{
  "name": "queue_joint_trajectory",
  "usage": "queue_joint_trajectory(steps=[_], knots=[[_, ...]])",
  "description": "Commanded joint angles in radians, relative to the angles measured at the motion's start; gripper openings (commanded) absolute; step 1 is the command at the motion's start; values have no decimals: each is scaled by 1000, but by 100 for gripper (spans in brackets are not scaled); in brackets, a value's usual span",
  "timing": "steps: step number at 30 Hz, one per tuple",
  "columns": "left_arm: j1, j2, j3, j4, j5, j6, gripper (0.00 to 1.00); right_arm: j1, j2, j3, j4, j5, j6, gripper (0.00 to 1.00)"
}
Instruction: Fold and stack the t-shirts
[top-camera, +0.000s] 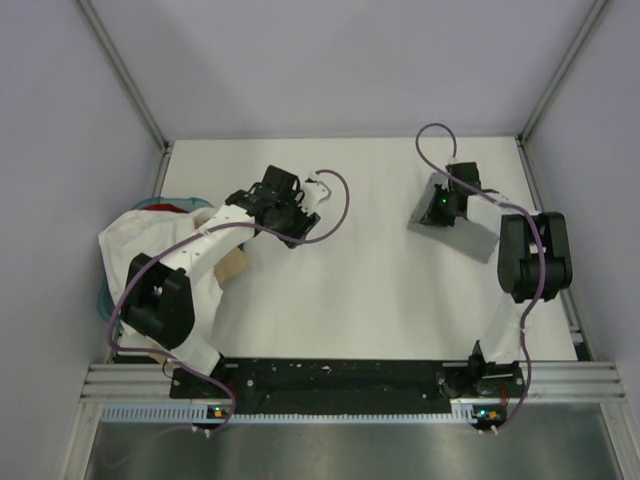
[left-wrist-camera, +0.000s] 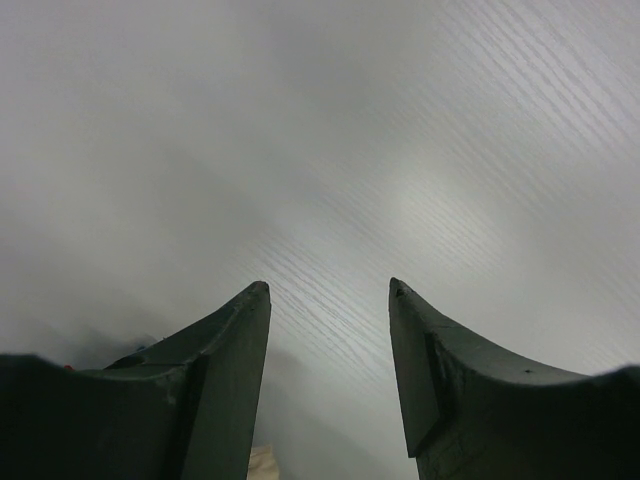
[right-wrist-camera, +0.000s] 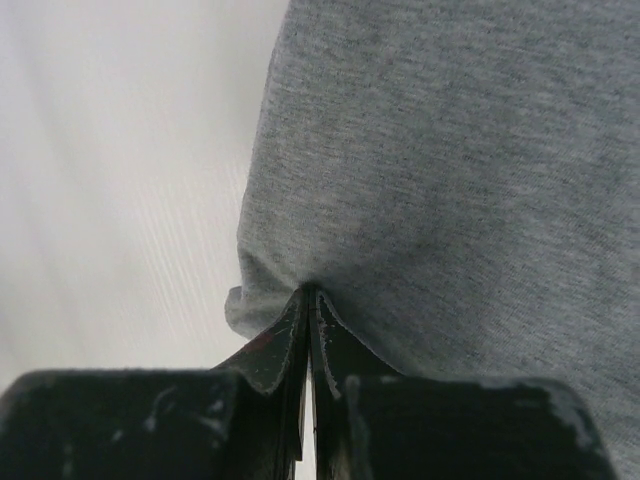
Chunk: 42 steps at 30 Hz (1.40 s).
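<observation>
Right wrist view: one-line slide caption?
Right gripper, jaws shut, pinching the edge of a plain heather-grey cloth t-shirt lying on the white table.

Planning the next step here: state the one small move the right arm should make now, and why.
Probably lift the pinched edge slightly and draw the grey t-shirt toward the middle of the table: the right gripper is shut on its edge, while the left gripper hangs open over the table, holding nothing.

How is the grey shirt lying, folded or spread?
Folded: the grey shirt is a small compact rectangle, its edge pinched by the right gripper.
</observation>
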Motion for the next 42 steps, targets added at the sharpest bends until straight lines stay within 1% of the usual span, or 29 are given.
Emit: queue_joint_trajectory(steps=[1, 3, 5, 7, 8, 11, 14, 17, 21, 23, 26, 28, 33, 35, 37, 42], knots=[[1, -7, 22, 24, 12, 9, 55, 13, -131, 61, -51, 42, -56, 0], [1, -10, 21, 24, 9, 9, 55, 11, -209, 52, -78, 100, -77, 0], [1, -20, 19, 24, 10, 9, 55, -21, -301, 0, -86, 149, -64, 0], [1, -27, 13, 24, 9, 9, 56, -70, -364, -80, -83, 137, -9, 0], [0, -33, 10, 24, 10, 12, 56, -125, -385, -120, -74, 131, 25, 0], [1, -43, -1, 30, 12, 12, 55, -232, -419, -239, -13, 111, 116, 0], [0, -46, -7, 30, 16, 13, 56, -332, -395, -322, 88, 36, 221, 0], [1, -50, -15, 38, 16, 18, 56, -378, -322, -355, 185, 22, 304, 0], [0, -50, -19, 41, 6, 19, 55, -387, -177, -289, 191, 25, 349, 0], [3, -46, -18, 39, 7, 21, 56, -403, -119, -277, 201, 36, 399, 0], [1, -44, -13, 38, -2, 24, 55, -411, -103, -306, 283, 54, 485, 0], [1, -40, -10, 36, -8, 26, 55, -411, -85, -294, 311, 66, 525, 0], [1, -24, -1, 31, -16, 29, 55, -411, 21, -133, 244, 50, 536, 0], [1, -24, 1, 30, -22, 29, 55, -404, 45, -111, 250, 42, 565, 0], [3, -24, -1, 30, -28, 30, 56, -401, 59, -123, 282, 39, 602, 0], [1, -27, 2, 24, -31, 33, 55, -401, -14, -229, 336, 73, 636, 0]])
